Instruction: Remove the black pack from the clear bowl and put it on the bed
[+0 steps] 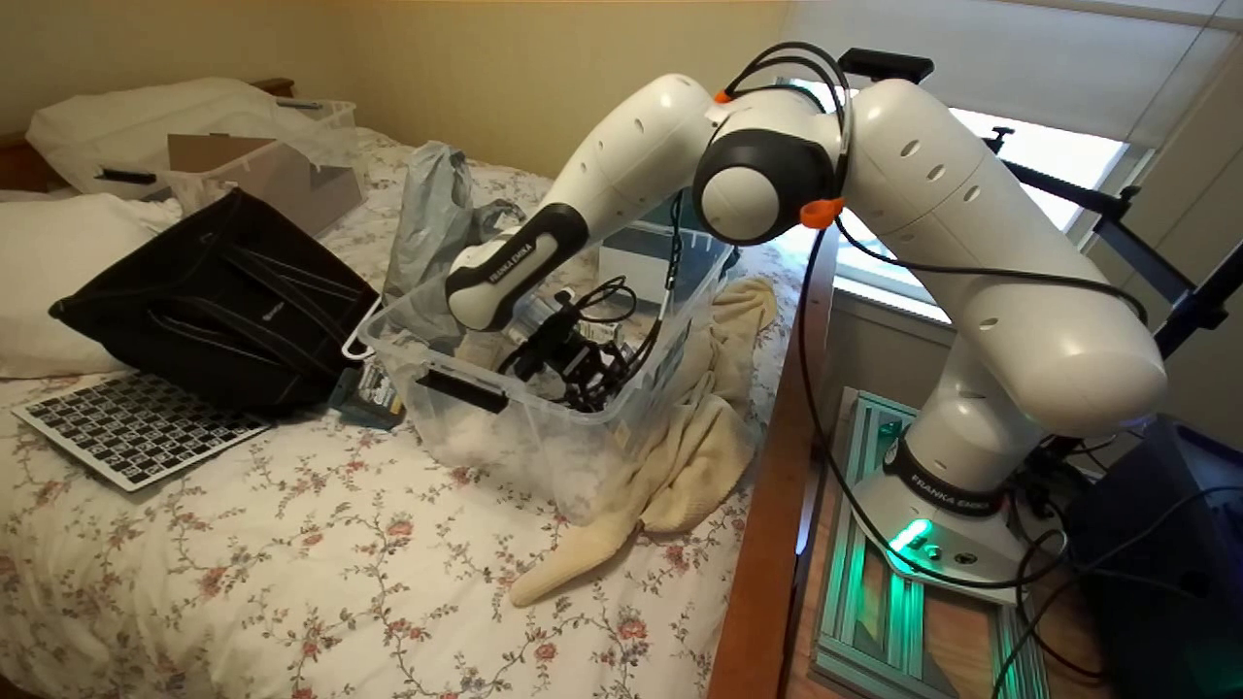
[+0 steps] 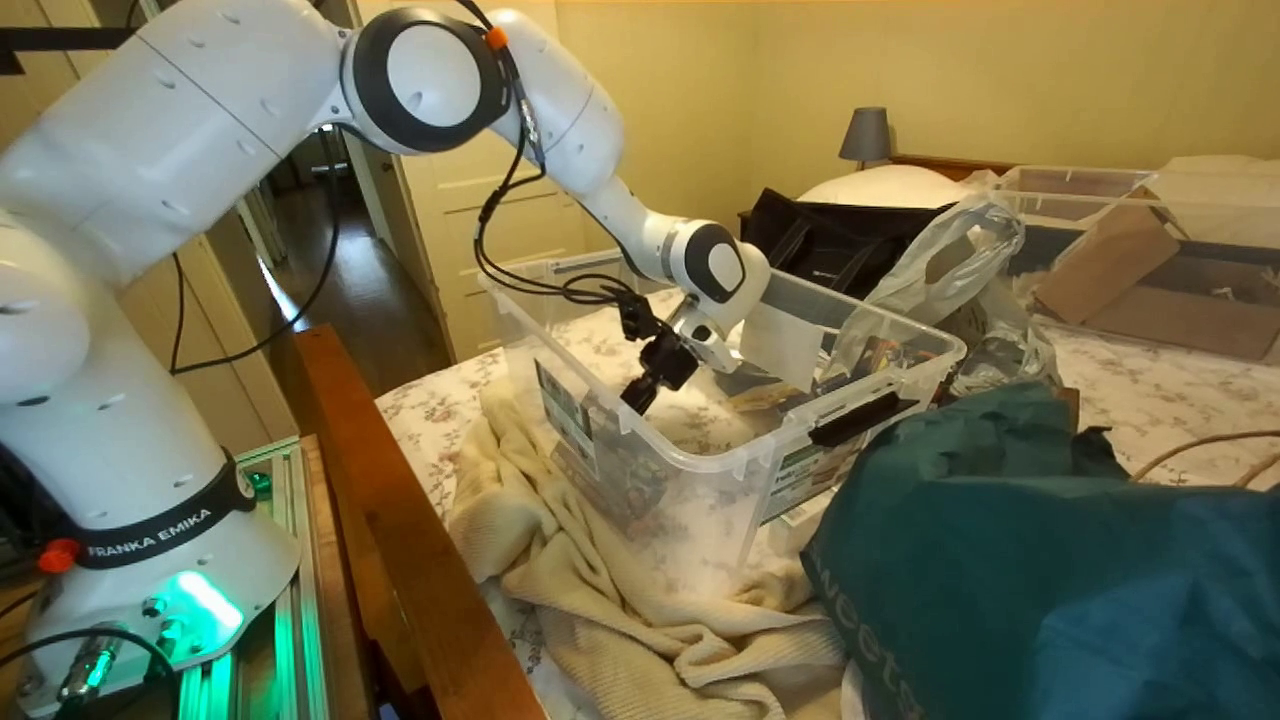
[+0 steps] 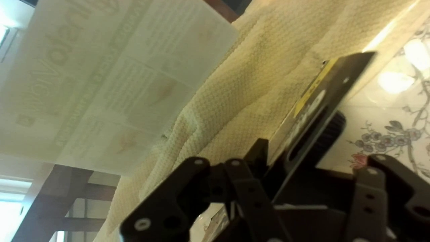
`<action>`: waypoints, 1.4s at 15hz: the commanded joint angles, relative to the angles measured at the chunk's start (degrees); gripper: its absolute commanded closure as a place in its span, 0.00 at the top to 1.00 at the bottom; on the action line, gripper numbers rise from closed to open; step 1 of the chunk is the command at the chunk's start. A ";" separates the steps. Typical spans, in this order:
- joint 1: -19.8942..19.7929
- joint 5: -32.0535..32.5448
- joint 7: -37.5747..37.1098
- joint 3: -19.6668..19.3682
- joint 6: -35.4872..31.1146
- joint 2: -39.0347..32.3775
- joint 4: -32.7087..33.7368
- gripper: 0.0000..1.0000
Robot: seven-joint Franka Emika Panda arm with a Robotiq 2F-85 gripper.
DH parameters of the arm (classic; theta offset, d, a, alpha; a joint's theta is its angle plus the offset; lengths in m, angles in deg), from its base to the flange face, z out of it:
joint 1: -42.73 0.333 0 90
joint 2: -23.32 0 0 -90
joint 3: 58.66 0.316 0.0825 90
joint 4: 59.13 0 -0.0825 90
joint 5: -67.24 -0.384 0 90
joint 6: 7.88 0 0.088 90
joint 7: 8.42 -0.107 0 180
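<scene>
Gripper (image 3: pixel 295 148) closed on black pack (image 3: pixel 336 84), inside clear bowl (image 2: pixel 690 460)

Pack shows yellow strip and hang hole; arm (image 1: pixel 621 155) angled down into bowl; bowl sits on floral bed (image 1: pixel 340 563); cream blanket (image 1: pixel 704 447) bunched along bowl's outer side; gray plastic bag (image 1: pixel 427 214) just beside bowl; teal bag (image 2: pixel 1050 580) near it in an exterior view; black bag (image 1: pixel 223 301) and checkered board (image 1: pixel 136 427) farther off, board partly under bag; second clear tub (image 1: pixel 340 121) with cardboard (image 1: pixel 301 199) well apart, near pillows (image 1: pixel 58 282)
</scene>
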 commanded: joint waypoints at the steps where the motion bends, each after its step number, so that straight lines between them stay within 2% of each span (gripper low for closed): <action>1: -0.99 -2.72 0.40 1.18 -4.40 -0.41 1.20 0.00; 3: -1.04 -4.62 -2.02 1.06 -8.79 -0.03 0.39 0.00; 10: 0.27 -3.17 -11.19 -0.08 -13.20 0.92 -0.51 0.00; 17: 0.24 -3.12 -17.39 0.17 -23.76 2.51 -2.39 0.00; 21: 0.48 -2.68 -21.07 -0.04 -26.89 3.35 -3.44 0.00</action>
